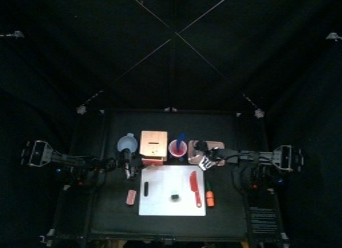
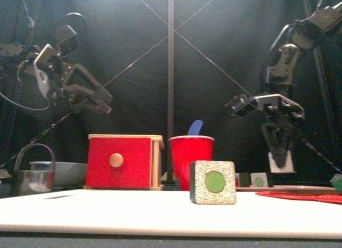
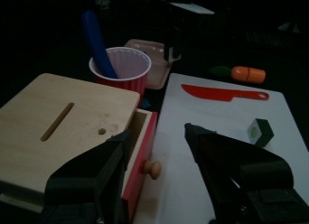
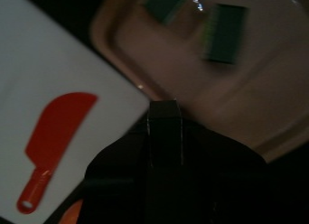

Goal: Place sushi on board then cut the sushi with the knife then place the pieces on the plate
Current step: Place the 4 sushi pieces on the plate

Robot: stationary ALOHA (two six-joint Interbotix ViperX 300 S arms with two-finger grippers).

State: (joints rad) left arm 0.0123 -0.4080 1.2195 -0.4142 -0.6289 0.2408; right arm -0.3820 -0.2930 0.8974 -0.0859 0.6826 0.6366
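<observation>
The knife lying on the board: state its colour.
The knife is red, clearest in the left wrist view.

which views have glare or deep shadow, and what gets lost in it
Top view: the white cutting board glares, the table around it is nearly black. Front view: the sushi piece and red cup stand well lit, all dark behind them. Left wrist view: the left gripper is a dark silhouette. Right wrist view: the right gripper is in shadow over the lit pink tray.
</observation>
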